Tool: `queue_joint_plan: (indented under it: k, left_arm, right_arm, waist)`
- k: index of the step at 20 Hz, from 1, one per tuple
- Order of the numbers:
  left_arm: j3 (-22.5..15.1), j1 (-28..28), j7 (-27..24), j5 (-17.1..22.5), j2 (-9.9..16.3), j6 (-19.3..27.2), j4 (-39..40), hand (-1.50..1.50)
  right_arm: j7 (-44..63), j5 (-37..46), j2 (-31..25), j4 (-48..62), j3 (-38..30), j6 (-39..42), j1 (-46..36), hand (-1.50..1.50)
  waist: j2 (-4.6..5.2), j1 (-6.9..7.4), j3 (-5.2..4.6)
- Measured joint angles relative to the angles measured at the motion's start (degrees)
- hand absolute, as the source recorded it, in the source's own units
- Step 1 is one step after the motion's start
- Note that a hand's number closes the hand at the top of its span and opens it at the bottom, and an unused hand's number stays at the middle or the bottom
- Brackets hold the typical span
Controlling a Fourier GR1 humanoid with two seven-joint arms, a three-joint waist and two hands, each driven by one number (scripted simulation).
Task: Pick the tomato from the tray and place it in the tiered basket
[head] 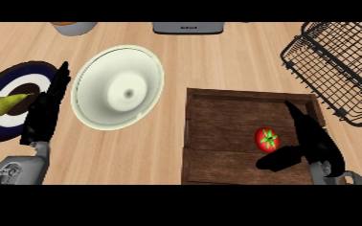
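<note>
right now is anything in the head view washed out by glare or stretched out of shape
Head view: no harsh glare; the cream plate shows only soft shading round its centre and looks taller than wide, so it is stretched. The tomato reads clearly against the dark wooden tray, while the black right hand blends into the tray. The wire basket is cut off at the right edge.

A single head-mounted camera looks steeply down at the wooden counter [212,52] from close above, with both forearms entering from the lower edge of the view.
</note>
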Motion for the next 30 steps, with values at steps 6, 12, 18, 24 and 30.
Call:
queue_joint_plan:
  k: [6,12,18,24,30]
  left_arm:
    - [-0.09,0.53,-0.72,-1.12,-1.35,0.31,0.32,0.00]
    - [0.60,0.20,0.38,-1.47,-1.53,-0.46,-0.33,0.00]
    - [1.89,0.27,-0.16,-1.72,-1.56,-1.81,-0.31,0.00]
    - [2.90,0.99,-1.38,-2.28,-2.59,-2.57,0.51,0.00]
    - [2.70,0.58,-0.93,-3.42,-3.29,-2.63,0.10,0.00]
  right_arm:
    - [-0.73,1.06,2.18,1.45,-1.12,0.43,1.35,-1.50]
    - [-2.01,2.88,4.97,5.61,-2.05,0.85,0.84,-1.50]
    - [-3.51,3.63,7.64,9.63,-3.78,1.81,-0.45,-1.50]
    - [-5.27,4.06,10.47,14.19,-5.34,2.74,-1.36,-1.50]
    - [-7.18,4.53,11.00,16.79,-3.74,5.25,-1.94,1.50]
  waist:
    - [0.00,-0.05,0.01]
    - [0.02,0.07,0.02]
    - [0.02,0.09,0.03]
    - [0.03,0.04,0.04]
    - [-0.43,-0.03,-0.67]
